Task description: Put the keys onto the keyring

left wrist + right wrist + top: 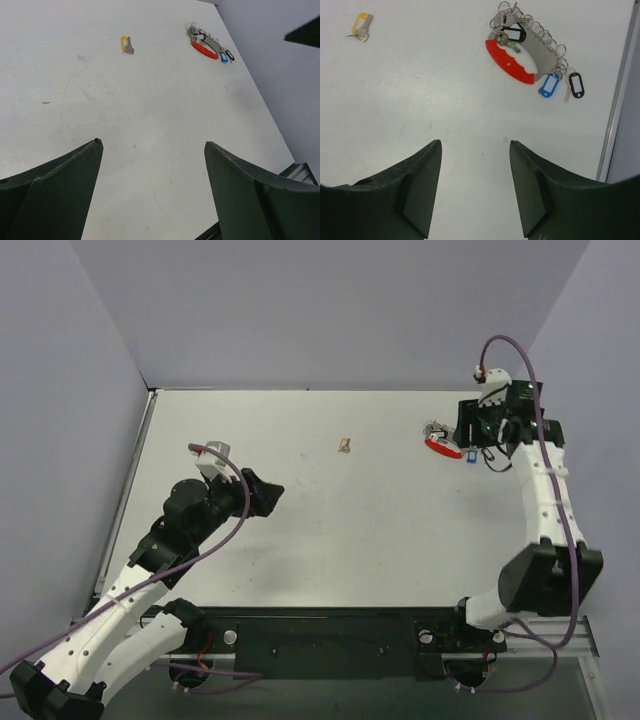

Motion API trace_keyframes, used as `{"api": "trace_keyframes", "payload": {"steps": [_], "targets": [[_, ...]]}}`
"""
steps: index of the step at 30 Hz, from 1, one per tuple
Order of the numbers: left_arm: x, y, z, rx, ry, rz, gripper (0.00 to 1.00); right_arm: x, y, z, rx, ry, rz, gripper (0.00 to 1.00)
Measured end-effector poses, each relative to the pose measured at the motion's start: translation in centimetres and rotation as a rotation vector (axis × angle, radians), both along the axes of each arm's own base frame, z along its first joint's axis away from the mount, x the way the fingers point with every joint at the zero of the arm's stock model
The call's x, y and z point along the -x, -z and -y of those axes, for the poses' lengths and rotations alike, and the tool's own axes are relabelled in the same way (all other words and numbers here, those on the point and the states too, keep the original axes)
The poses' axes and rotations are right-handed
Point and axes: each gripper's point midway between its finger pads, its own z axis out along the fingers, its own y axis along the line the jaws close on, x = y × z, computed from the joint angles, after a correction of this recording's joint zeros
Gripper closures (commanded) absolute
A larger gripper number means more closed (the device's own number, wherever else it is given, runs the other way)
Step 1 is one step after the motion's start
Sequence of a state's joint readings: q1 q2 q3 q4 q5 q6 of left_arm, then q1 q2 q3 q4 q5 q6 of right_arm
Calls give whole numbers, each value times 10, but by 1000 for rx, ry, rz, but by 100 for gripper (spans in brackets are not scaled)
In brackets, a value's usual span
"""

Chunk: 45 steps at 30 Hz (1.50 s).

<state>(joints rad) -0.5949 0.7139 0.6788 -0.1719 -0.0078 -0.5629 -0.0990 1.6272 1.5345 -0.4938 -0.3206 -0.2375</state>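
Observation:
The keys [506, 21] are small silver ones in a bunch with several split rings, on a grey plate with a red curved edge [510, 61]. A blue tag [550, 85] and black tags hang on it. The bunch lies at the table's far right [438, 442] and shows far off in the left wrist view [204, 44]. My right gripper [470, 428] [475, 141] is open and empty, just beside the bunch and above the table. My left gripper [268, 492] [152, 143] is open and empty at the left, far from it.
A small yellow tag with a silver key on it [344, 445] [360, 27] [126, 45] lies alone at mid-table. The white table [330, 540] is walled in grey at the left, back and right. The right wall's edge [617, 100] is close to the bunch.

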Motion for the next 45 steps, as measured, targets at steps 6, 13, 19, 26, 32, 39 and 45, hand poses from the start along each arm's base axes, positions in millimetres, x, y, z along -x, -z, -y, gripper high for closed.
{"api": "trace_keyframes", "payload": {"steps": [6, 13, 19, 26, 32, 39, 45], "targets": [[-50, -15, -50, -3, -146, -26, 6, 98, -72, -8, -126, 7, 271, 27], [-76, -13, -131, -3, -334, -104, 6, 161, -83, -4, -208, 115, 356, 20], [-60, -34, -121, -3, -260, -54, 5, 190, -104, -7, -257, 226, 421, 19], [-39, -53, -115, -6, -222, -9, 6, 203, -129, -9, -337, 332, 485, 18], [-28, -59, -114, -12, -214, -9, 5, 206, -131, -7, -364, 379, 492, 18], [-19, -61, -113, -12, -214, -8, 5, 211, -133, -6, -364, 397, 512, 17], [-18, -60, -113, -12, -214, -14, 5, 213, -132, -3, -361, 420, 518, 17]]}}
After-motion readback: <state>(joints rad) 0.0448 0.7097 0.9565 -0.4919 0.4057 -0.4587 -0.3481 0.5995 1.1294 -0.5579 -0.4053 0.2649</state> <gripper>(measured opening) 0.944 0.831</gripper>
